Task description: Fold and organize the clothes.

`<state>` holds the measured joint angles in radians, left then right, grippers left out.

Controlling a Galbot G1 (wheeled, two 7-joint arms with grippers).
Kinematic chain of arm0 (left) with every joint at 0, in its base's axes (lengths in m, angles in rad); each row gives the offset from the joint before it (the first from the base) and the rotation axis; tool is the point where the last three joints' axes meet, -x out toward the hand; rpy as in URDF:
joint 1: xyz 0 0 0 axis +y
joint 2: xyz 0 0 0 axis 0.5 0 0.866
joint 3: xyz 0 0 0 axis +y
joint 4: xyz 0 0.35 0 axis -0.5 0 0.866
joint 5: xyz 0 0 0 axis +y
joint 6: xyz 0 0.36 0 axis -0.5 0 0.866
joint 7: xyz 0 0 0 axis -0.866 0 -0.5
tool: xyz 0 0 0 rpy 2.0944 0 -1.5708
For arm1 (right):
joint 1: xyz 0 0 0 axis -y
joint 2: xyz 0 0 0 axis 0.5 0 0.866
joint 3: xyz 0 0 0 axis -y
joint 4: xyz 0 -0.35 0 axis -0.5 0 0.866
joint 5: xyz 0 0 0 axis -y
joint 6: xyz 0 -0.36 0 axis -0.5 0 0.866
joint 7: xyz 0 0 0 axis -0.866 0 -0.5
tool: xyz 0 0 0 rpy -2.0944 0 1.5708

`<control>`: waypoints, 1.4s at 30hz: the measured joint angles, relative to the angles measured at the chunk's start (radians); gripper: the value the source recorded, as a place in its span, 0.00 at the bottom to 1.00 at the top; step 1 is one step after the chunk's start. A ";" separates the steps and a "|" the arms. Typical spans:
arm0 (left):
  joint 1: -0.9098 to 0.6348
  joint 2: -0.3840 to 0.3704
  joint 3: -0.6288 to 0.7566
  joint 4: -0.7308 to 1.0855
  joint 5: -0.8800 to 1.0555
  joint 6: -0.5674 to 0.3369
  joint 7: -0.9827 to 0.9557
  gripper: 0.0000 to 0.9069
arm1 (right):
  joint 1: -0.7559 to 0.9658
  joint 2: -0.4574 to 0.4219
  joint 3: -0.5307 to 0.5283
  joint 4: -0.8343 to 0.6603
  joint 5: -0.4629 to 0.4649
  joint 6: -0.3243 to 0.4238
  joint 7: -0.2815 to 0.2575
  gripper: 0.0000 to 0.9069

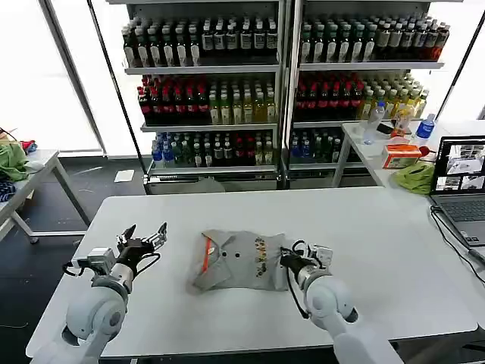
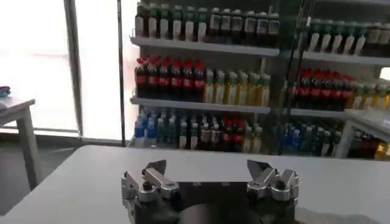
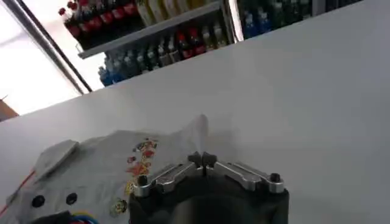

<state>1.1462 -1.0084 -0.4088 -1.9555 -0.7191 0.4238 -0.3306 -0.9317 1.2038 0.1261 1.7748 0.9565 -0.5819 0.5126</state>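
A white counter (image 1: 379,250) fills the lower half of the frame. At its centre lies a grey T-shirt (image 1: 239,262), crumpled and partly folded, with an orange neck strip along its left edge and a small multicoloured print toward its right.

The left hand (image 1: 142,236) hovers at lower left, well apart from the shirt, fingers spread wide with nothing between them.

The right hand (image 1: 288,260) sits at the shirt's right edge, fingertips pressed together; whether cloth is pinched is hard to make out.

Drink shelves (image 1: 280,91) stand behind, and a laptop (image 1: 462,182) is cut off at the right edge.

no readable txt or labels anywhere.
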 measured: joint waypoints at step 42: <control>0.049 -0.042 -0.008 -0.048 0.013 0.009 0.008 1.00 | -0.133 -0.090 0.057 0.212 -0.020 -0.002 -0.025 1.00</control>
<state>1.1957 -1.0500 -0.4168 -2.0035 -0.7063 0.4330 -0.3226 -1.0647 1.1141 0.1827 1.9867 0.9361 -0.5837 0.4876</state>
